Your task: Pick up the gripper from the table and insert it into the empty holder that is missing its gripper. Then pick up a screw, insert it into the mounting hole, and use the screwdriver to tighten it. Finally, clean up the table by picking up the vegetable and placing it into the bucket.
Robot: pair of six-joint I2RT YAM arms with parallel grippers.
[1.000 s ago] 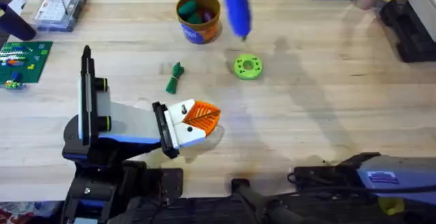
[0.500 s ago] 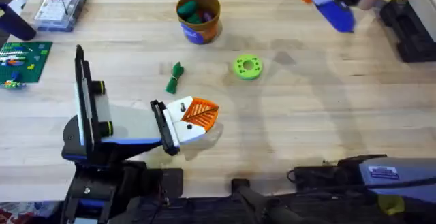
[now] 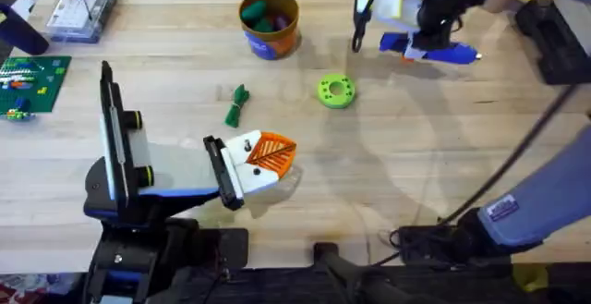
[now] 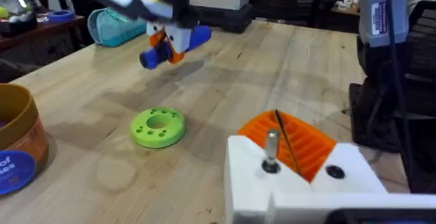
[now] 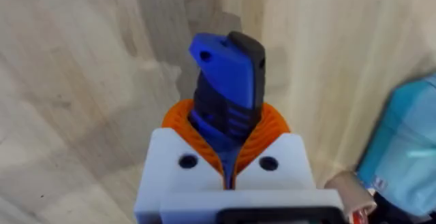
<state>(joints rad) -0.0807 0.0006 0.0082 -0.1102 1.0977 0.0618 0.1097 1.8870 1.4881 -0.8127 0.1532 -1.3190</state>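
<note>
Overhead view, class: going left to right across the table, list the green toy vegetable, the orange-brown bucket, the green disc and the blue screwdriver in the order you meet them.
vegetable → bucket → green disc → screwdriver

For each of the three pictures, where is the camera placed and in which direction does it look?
Overhead: above the arms' bases, looking down and forward over the table; both arms show.
Left wrist: on the left arm, low, facing across the table to the green disc; the left pincer shows.
Right wrist: on the right arm, looking down; the right pincer clamps the screwdriver.
Shared: the overhead and left wrist views both show the disc and the screwdriver.
</note>
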